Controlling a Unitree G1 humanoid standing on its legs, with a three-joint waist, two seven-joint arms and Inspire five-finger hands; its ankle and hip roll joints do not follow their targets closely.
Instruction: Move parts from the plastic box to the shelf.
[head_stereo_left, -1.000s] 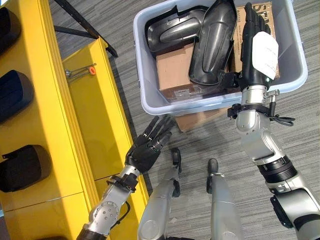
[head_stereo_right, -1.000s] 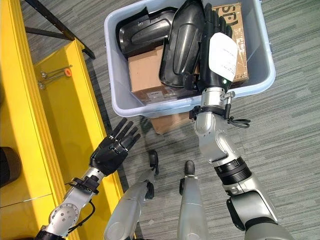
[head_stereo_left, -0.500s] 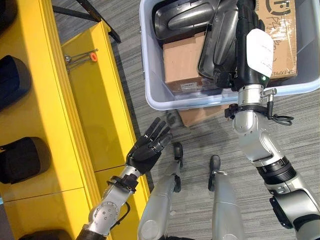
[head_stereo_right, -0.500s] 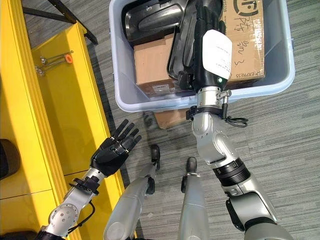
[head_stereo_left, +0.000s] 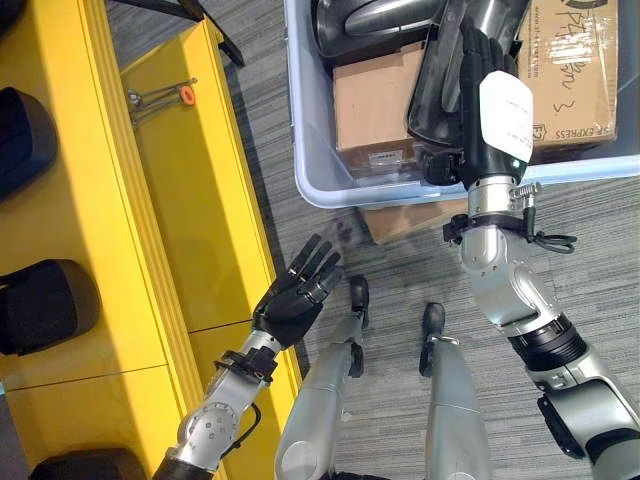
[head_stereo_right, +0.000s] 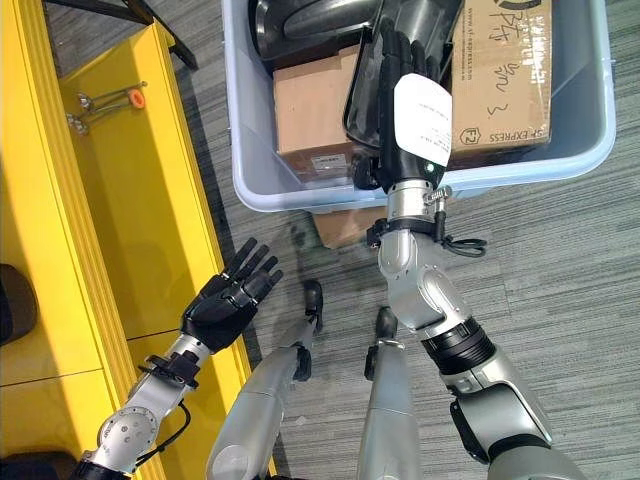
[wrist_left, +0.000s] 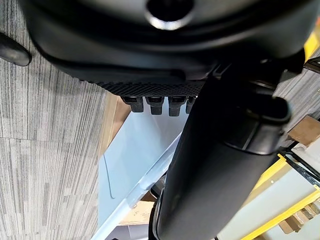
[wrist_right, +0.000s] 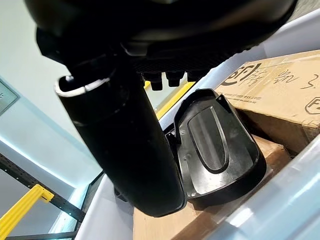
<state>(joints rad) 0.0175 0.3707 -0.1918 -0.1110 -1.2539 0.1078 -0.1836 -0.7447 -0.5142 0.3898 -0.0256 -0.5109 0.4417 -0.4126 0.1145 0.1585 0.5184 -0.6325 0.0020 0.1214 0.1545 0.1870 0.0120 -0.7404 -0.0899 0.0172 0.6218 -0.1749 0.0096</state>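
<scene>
The pale blue plastic box (head_stereo_left: 312, 120) stands on the floor at the upper right. Inside, a black shell-shaped part (head_stereo_left: 440, 70) leans on a brown carton (head_stereo_left: 375, 110), and another black part (head_stereo_left: 370, 20) lies behind it. My right hand (head_stereo_left: 490, 110) reaches over the box's front rim, fingers straight along the leaning part's right side, open. In the right wrist view that part (wrist_right: 215, 145) lies just past my thumb (wrist_right: 125, 145), not gripped. My left hand (head_stereo_left: 295, 300) hovers open and empty beside the yellow shelf (head_stereo_left: 90, 200).
Several black parts (head_stereo_left: 25, 140) (head_stereo_left: 45, 305) rest on the shelf's left level. A metal tool with an orange tip (head_stereo_left: 160, 97) lies on the lower yellow ledge. A large printed carton (head_stereo_left: 565, 70) fills the box's right side; another carton (head_stereo_left: 400, 220) sticks out beneath it.
The camera has shifted, so the box sits higher in the picture. My right hand has moved left from over the large carton onto the leaning black part. The left hand has held still.
</scene>
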